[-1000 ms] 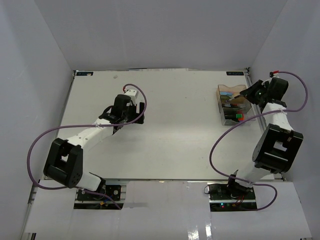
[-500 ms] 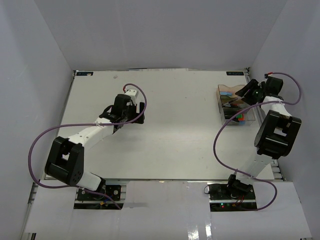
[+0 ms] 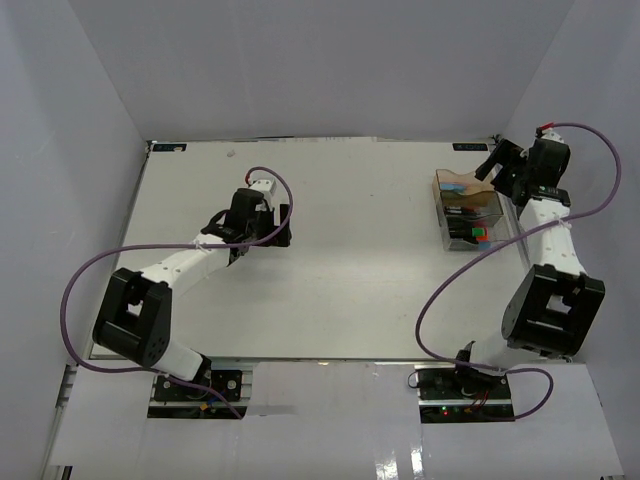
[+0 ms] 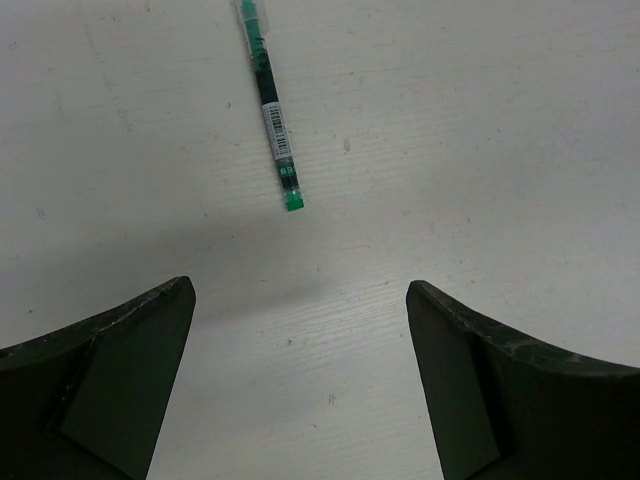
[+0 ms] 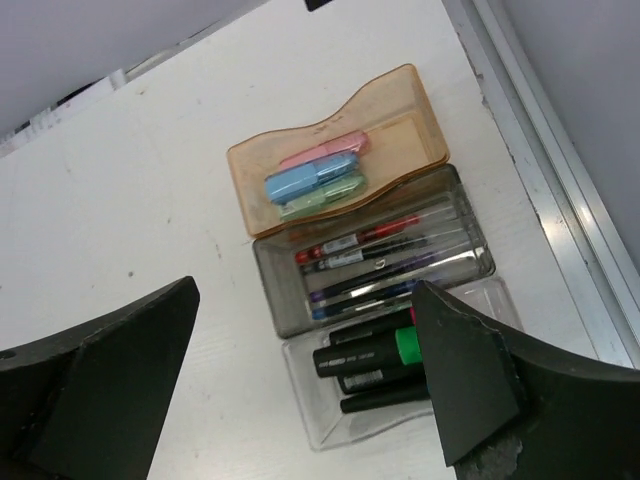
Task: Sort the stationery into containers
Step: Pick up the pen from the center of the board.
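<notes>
Our left hand (image 4: 300, 290) hangs released near a pen (image 4: 270, 100). Our right hand (image 5: 305, 290), also released and empty, hovers by the trays (image 5: 400, 110) at the worktop's (image 3: 350, 290) far right corner.

No word or number is legible anywhere. The green pen (image 4: 272, 110) lying on the table has a white barcode sticker on its barrel, but the print is too small to read. In the near clear tray (image 5: 297, 378), a green-capped black marker (image 5: 365, 355) bears white lettering, also illegible.
</notes>
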### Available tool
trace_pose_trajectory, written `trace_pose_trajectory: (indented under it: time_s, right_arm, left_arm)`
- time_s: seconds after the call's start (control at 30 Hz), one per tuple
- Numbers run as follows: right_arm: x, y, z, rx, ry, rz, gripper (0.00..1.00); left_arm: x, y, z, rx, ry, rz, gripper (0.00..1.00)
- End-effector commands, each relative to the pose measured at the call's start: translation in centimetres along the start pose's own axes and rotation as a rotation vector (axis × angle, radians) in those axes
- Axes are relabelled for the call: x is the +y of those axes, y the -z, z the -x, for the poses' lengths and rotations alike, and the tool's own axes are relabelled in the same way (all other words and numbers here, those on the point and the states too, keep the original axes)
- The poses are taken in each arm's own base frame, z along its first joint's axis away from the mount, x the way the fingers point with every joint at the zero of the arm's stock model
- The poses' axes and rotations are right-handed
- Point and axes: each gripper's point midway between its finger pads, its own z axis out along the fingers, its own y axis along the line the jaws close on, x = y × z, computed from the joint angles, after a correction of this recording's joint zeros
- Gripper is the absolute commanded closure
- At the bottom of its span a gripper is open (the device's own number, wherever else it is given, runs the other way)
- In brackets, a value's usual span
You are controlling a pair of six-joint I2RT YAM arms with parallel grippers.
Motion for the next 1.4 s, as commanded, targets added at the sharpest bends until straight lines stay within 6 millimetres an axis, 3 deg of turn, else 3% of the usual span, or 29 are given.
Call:
trace_pose_trajectory:
  time_s: [0.0,0.03,0.13,0.2,0.23,0.27,0.33,0.47,0.73,0.9,1.03,1.17,1.27,1.37]
  right_arm:
    - [2.1,3.2,-0.1,-0.064,0.082,-0.002,0.08]
    - [3.5,4.5,-1.0,-0.069,0.104,0.026,0.09]
    - [5.2,7.2,-3.2,-0.091,0.141,0.082,0.1]
    - [6.3,9.7,-3.5,-0.141,0.143,0.137,0.1]
    - [6.9,10.4,-4.2,-0.148,0.149,0.167,0.1]
    - [6.5,10.4,-6.2,-0.12,0.149,0.179,0.1]
    - [7.5,12.4,-6.6,-0.159,0.153,0.241,0.1]
    - [8.4,14.2,-9.2,-0.152,0.148,0.351,0.1]
    - [7.6,15.7,-12.7,-0.132,0.189,0.389,0.1]
    - [7.6,15.9,-13.8,-0.114,0.206,0.419,0.1]
    - [7.9,16.0,-14.0,-0.107,0.216,0.436,0.1]
    - [8.6,16.2,-14.2,-0.082,0.225,0.474,0.1]
    - [9.5,16.4,-14.5,-0.049,0.22,0.522,0.1]
    - [10.6,16.4,-15.2,-0.006,0.203,0.574,0.1]
  left_arm:
    - [-0.5,-0.4,0.9,-0.008,0.065,-0.007,0.02]
    - [-0.5,-0.7,0.6,-0.001,0.076,-0.009,0.02]
    - [-0.6,-1.9,0.1,0.031,0.085,0.009,0.02]
    - [-0.2,-2.5,0.3,0.027,0.087,0.055,0.03]
    - [-0.2,-2.9,0.4,0.033,0.085,0.072,0.05]
    - [0.0,-3.2,0.5,0.033,0.083,0.089,0.07]
    - [0.6,-4.2,0.0,0.049,0.07,0.14,0.1]
    - [0.7,-5.7,1.1,0.04,0.034,0.201,0.2]
    - [1.0,-8.2,-0.6,0.099,0.022,0.248,0.35]
    - [1.2,-9.1,-0.9,0.117,0.011,0.261,0.44]
    - [1.1,-9.4,-1.9,0.148,0.01,0.249,0.58]
    - [0.7,-9.2,-3.0,0.174,-0.001,0.224,0.79]
    - [0.0,-8.3,-3.2,0.178,-0.025,0.185,0.86]
    - [-2.3,-7.0,-3.0,0.167,-0.093,0.092,0.89]
